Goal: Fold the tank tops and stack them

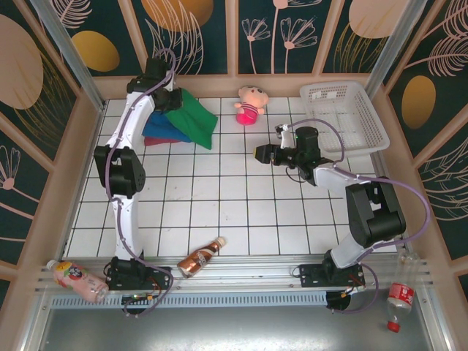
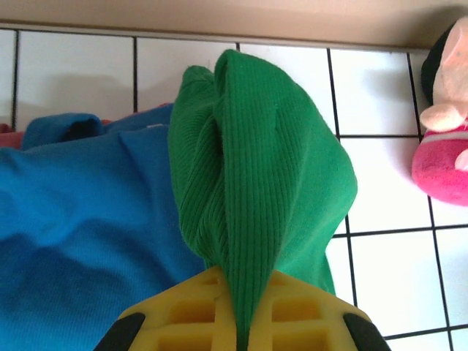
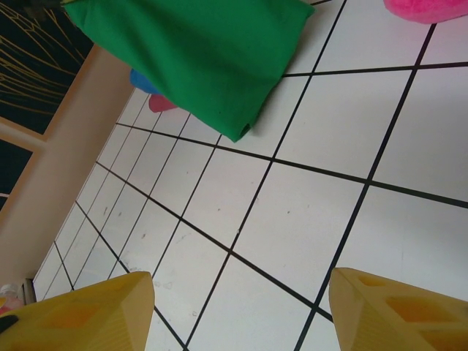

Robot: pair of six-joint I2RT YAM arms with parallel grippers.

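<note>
The left gripper (image 2: 238, 322) is pinching a bunched fold of the green top (image 2: 256, 183), its fingers closing tight on the cloth; the left wrist view is giving this grip plainly. From above, the green top is draping over the blue top (image 1: 157, 130) and maroon top (image 1: 150, 141) at the table's (image 1: 219, 212) far left. The right gripper (image 1: 257, 154) is hovering mid-table, jaws wide and empty.

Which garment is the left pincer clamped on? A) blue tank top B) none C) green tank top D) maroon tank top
C: the left wrist view shows the green tank top bunched up in the shut left pincer, with the blue tank top beside it.
</note>
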